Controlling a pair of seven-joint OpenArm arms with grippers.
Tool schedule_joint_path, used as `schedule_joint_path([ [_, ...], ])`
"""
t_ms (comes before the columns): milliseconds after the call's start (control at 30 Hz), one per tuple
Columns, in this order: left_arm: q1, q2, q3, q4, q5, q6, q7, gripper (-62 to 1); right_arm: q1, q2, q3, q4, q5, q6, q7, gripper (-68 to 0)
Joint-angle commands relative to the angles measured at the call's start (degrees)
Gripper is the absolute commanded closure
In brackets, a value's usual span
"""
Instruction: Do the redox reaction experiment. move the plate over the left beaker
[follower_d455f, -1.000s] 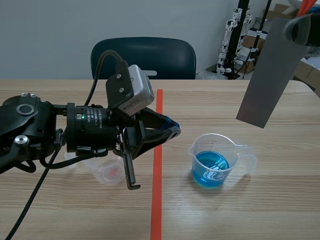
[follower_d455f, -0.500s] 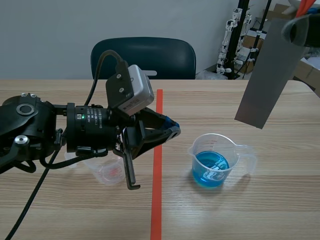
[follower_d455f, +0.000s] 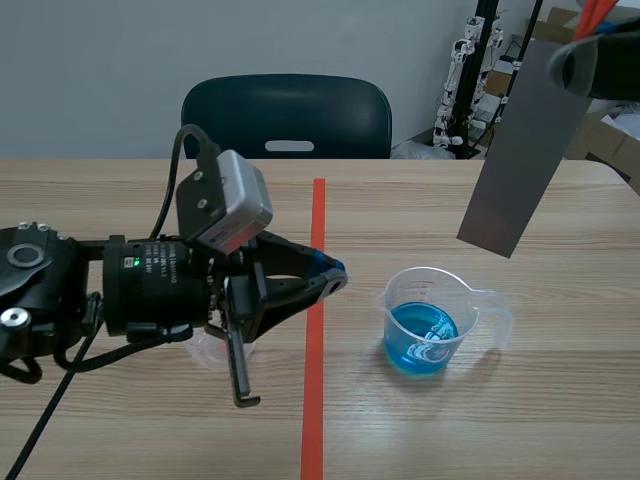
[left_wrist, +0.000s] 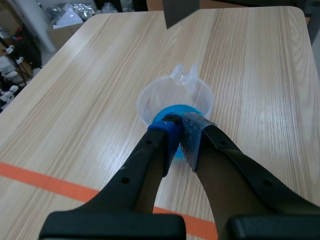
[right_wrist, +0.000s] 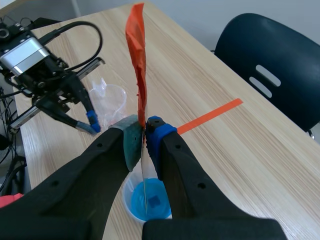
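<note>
While the plate (follower_d455f: 515, 140) hangs high on the right side of the table (follower_d455f: 520, 400), the task reads as begun but not finished. The lift is done. The carry across to the left beaker (right_wrist: 111, 102) is outstanding.

Findings:

1. The right gripper (right_wrist: 145, 132) is clamped on the plate near its upper end, both pads pressed to its 2 faces. An orange-red strip (right_wrist: 137, 55) stands up above the fingers. The grey sheet hangs below them, tilted, and is clear of everything on the table.

2. In the right wrist view the plate's lower edge lines up over the blue beaker (follower_d455f: 425, 325), which holds blue liquid. The scene view places that edge above and somewhat beyond this beaker. It is not touching it.

3. The left beaker, clear, stands across the tape line (follower_d455f: 315, 300), well apart from the plate. In the scene view the left arm hides most of it.

4. The left gripper (left_wrist: 181, 127) is closed with nothing between its pads. Its tips point toward the blue beaker.

Assessment: the plate must cross the tape line and stop above the clear beaker. The left arm lies close by that beaker and may crowd the approach.
</note>
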Motion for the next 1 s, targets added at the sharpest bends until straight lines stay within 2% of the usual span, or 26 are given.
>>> schedule_joint_path([
  [0, 2.95, -1.90, -2.84, 1.90, -0.81, 0.22, -2.86, -2.7, 1.01, -0.04, 1.77, 0.22, 0.98, 0.04, 0.52, -0.6],
  [133, 9.81, -4.83, -8.76, 3.43, -0.79, 0.39, -8.59, -2.7, 1.01, -2.01, 3.56, 0.22, 1.01, 0.04, -1.81, -0.6],
  [367, 24.35, -8.13, -21.05, 3.72, -0.72, 0.57, -19.15, -2.7, 1.29, -7.89, 7.19, 0.24, 0.96, 0.04, -8.31, -0.6],
  [567, 36.59, -8.09, -28.94, 2.71, 1.31, 7.17, -28.81, -2.7, 4.90, -13.35, 7.45, 0.74, 0.98, 0.07, -14.14, -0.6],
  [733, 41.53, -6.80, -30.38, -4.15, 4.81, 10.12, -39.93, -2.7, 6.73, -18.14, 7.45, 1.25, 0.79, 0.07, -18.99, -0.6],
  [967, 41.57, -3.21, -30.38, -18.27, 4.87, 10.60, -54.75, -2.8, 10.64, -27.28, 7.43, 1.25, 0.76, 0.07, -30.16, -0.6],
])
